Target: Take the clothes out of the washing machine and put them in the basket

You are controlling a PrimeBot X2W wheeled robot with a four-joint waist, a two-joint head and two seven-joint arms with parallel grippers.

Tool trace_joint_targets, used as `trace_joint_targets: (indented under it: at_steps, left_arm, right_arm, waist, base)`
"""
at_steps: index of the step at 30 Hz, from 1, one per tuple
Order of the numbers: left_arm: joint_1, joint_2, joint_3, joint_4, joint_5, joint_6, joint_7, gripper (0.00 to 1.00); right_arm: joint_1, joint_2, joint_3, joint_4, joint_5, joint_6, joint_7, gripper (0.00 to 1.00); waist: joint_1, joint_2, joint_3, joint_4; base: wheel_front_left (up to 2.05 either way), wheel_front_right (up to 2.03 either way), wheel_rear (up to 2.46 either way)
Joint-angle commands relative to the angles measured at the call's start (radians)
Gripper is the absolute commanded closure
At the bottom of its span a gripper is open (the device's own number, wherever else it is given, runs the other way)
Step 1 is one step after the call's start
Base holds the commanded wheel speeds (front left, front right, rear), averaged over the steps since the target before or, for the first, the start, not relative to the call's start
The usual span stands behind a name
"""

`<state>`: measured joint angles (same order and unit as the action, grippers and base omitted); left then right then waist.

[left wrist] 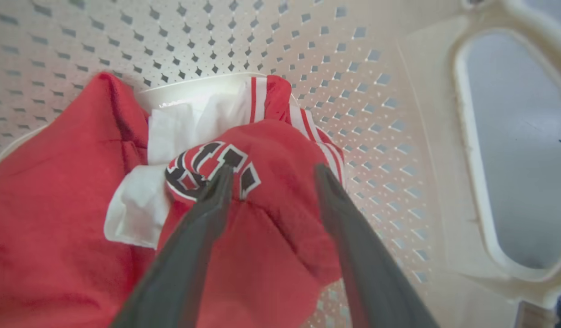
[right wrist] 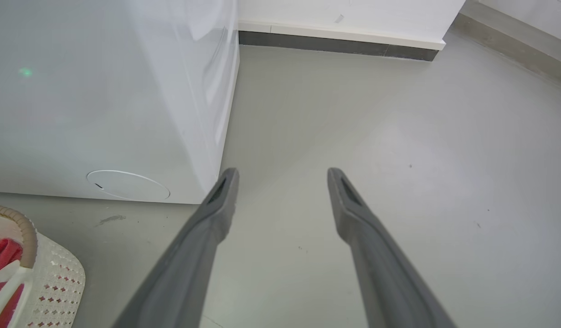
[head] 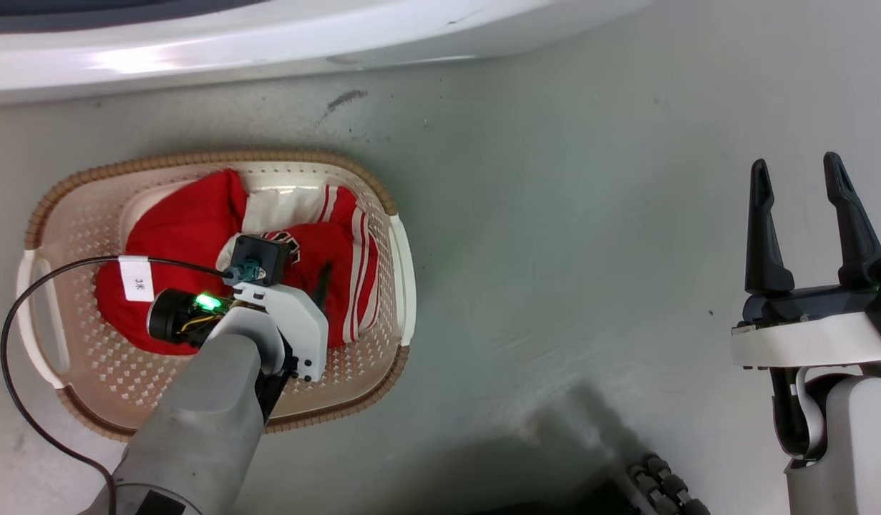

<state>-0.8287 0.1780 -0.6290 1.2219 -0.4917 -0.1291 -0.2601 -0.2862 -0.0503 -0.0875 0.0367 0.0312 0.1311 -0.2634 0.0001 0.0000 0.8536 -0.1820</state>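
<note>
Clothes [head: 182, 229], red, heaped in basket [head: 197, 157]; left end effector [left wrist: 272, 171] wide above, seemingly for release; right end effector [head: 796, 166] wide, idle.

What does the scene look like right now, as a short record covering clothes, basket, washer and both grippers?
clothes: red garments heaped inside the basket
basket: on the floor, in front of the washing machine
left gripper: open, fingers spread over the emblem garment
right gripper: open, empty, above the floor
</note>
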Motion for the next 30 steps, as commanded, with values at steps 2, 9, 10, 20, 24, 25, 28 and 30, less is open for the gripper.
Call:
trace_joint_targets:
  at_steps: [2,9,10,20,24,25,28,30]
  left_arm:
    - [0.005,0.000,0.002,-0.019,-0.005,-0.001,-0.007,0.00]
    - [0.061,0.020,0.029,-0.136,0.005,-0.001,-0.005,0.00]
    - [0.073,0.022,0.043,-0.161,0.007,-0.001,-0.005,0.00]
    - [0.212,0.068,0.191,-0.457,0.113,0.025,-0.005,0.00]
    - [0.286,0.079,0.273,-0.575,0.156,0.044,-0.005,0.00]
    - [0.306,0.078,0.290,-0.605,0.167,0.048,-0.005,0.00]
    - [0.368,0.076,0.342,-0.697,0.202,0.062,-0.005,0.00]
    - [0.418,0.072,0.382,-0.762,0.222,0.073,-0.006,0.00]
  right_arm:
    - [-0.008,0.000,0.001,0.006,0.002,-0.001,-0.002,0.00]
    - [0.011,0.000,-0.011,0.041,-0.015,-0.001,-0.002,0.00]
    - [0.018,0.000,-0.015,0.048,-0.019,-0.001,-0.002,0.00]
    - [0.056,0.000,-0.050,0.108,-0.056,-0.001,-0.002,0.00]
    - [0.079,0.000,-0.061,0.126,-0.064,-0.001,-0.002,0.00]
    - [0.086,0.000,-0.065,0.131,-0.066,-0.001,-0.002,0.00]
    - [0.106,0.000,-0.074,0.140,-0.068,-0.001,-0.002,0.00]
    - [0.123,0.000,-0.071,0.144,-0.068,-0.001,-0.002,0.00]
  waist:
    - [-0.0001,0.0000,-0.037,0.007]
    - [-0.0001,0.0000,-0.175,0.030]
    - [-0.0001,0.0000,-0.199,0.037]
    - [-0.0001,0.0000,-0.437,0.102]
    - [-0.0001,0.0000,-0.524,0.129]
    - [-0.0001,0.0000,-0.543,0.137]
    - [-0.0001,0.0000,-0.597,0.158]
    - [-0.0001,0.0000,-0.629,0.167]
  base:
    - [0.00,0.00,0.00]
    - [0.00,0.00,0.00]
    - [0.00,0.00,0.00]
    - [0.00,0.00,0.00]
    - [0.00,0.00,0.00]
    - [0.00,0.00,0.00]
    - [0.00,0.00,0.00]
    - [0.00,0.00,0.00]
